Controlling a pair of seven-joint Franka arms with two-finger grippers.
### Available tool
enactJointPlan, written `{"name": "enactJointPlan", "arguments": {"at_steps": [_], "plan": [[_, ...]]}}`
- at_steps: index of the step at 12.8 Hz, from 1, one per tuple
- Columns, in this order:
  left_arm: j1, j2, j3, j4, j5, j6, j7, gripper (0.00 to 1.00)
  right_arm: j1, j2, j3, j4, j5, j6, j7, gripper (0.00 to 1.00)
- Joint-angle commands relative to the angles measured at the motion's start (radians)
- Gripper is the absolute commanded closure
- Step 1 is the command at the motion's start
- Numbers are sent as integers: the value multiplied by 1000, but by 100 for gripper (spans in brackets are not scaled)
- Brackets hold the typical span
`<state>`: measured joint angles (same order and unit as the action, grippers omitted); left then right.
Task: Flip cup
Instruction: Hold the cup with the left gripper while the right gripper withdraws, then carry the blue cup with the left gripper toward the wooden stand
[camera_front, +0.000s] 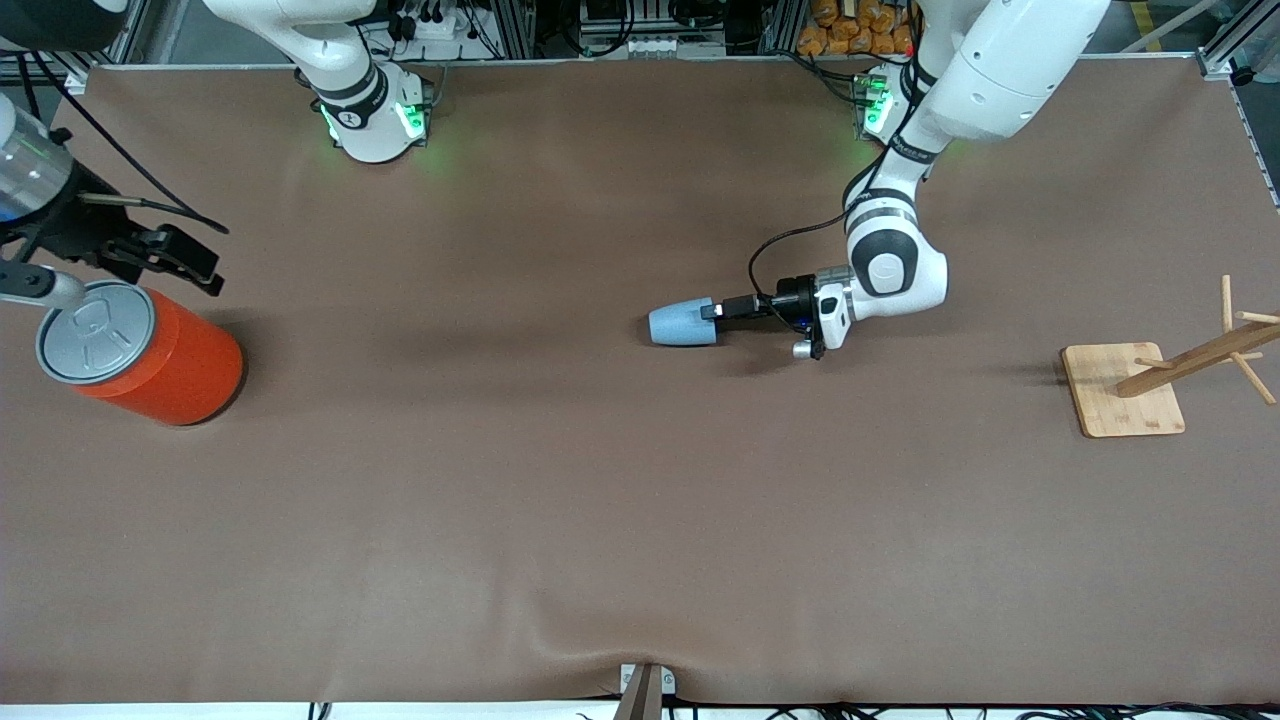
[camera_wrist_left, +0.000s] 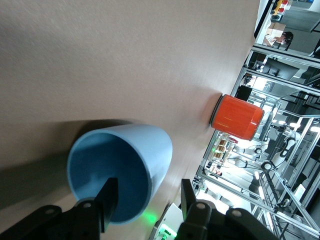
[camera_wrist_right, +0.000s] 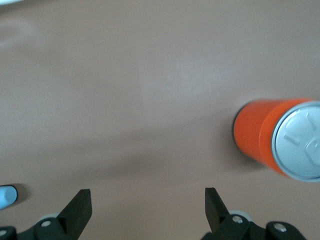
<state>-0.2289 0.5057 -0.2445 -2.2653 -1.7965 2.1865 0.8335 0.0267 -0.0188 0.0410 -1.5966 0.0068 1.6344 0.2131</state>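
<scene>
Brown cloth covers your worktop (camera_front: 560, 480). Near its middle the cup (camera_front: 683, 324) lies on its side, its open mouth facing your left hand (camera_front: 712, 311), which is closing on the rim, one finger (camera_wrist_left: 106, 202) inside and one outside. Your right hand (camera_wrist_right: 147, 210) waits with its fingers spread wide, up over the can (camera_front: 150, 355) at the right arm's end. A wooden rack (camera_front: 1160, 380) stands at the left arm's end.
</scene>
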Motion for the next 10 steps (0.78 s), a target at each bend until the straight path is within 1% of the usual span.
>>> {"name": "enactJointPlan", "arguments": {"at_steps": [1, 2, 3, 4, 5, 7, 8, 10], "plan": [[-32, -9, -6, -2, -66, 18, 22, 61, -4, 33, 7, 125, -47, -80, -26, 0], [-36, -6, -6, 1, -84, 18, 22, 73, -19, 34, 2, 121, -27, -82, -40, 0], [-36, -3, -6, 9, -84, 19, 24, 94, -22, 31, -10, 125, 16, -106, -46, 0], [-33, -6, -4, 10, -84, 19, 26, 100, -27, 33, -15, 129, 42, -132, -46, 0], [-29, -10, -1, 12, -80, 19, 26, 100, -25, 33, -30, 139, 60, -128, -44, 0], [-3, -38, 5, 27, -58, 22, 18, 100, -15, 34, -32, 158, 47, -128, -46, 0], [14, -53, 7, 39, -29, 24, 10, 100, -13, 34, -30, 171, 44, -133, -46, 0], [63, -75, 8, 81, 56, 24, -72, 100, -14, 34, -30, 175, 45, -133, -46, 0]]}}
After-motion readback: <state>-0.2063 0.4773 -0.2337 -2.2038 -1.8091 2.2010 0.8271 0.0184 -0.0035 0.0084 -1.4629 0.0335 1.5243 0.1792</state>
